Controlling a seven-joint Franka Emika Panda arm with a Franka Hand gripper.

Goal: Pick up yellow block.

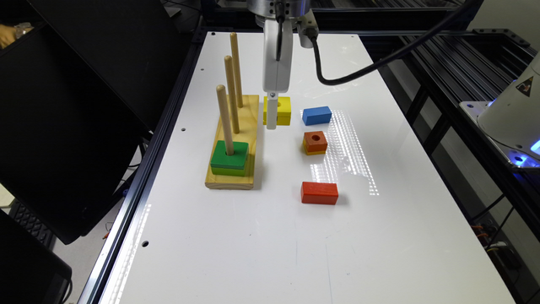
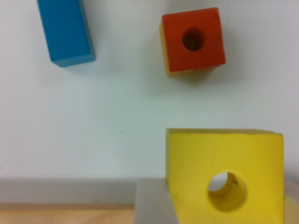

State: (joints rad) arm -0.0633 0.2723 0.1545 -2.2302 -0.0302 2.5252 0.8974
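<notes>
The yellow block [image 1: 283, 110] [image 2: 224, 163], square with a round centre hole, is held in the air beside the wooden peg base. My gripper [image 1: 273, 120] [image 2: 223, 205] has come straight down over it. In the wrist view a grey finger [image 2: 152, 203] presses against one side of the block, and the other finger's edge [image 2: 292, 203] meets the opposite side, so the gripper is shut on the block. The block looks slightly turned between the fingers. It has left the table.
A wooden base [image 1: 236, 143] carries three upright pegs, with a green block [image 1: 229, 158] on the nearest one. On the white table [image 1: 253, 253] lie a blue block [image 1: 317, 115] [image 2: 65, 30], an orange holed block [image 1: 315, 142] [image 2: 192, 41] and a red block [image 1: 319, 193].
</notes>
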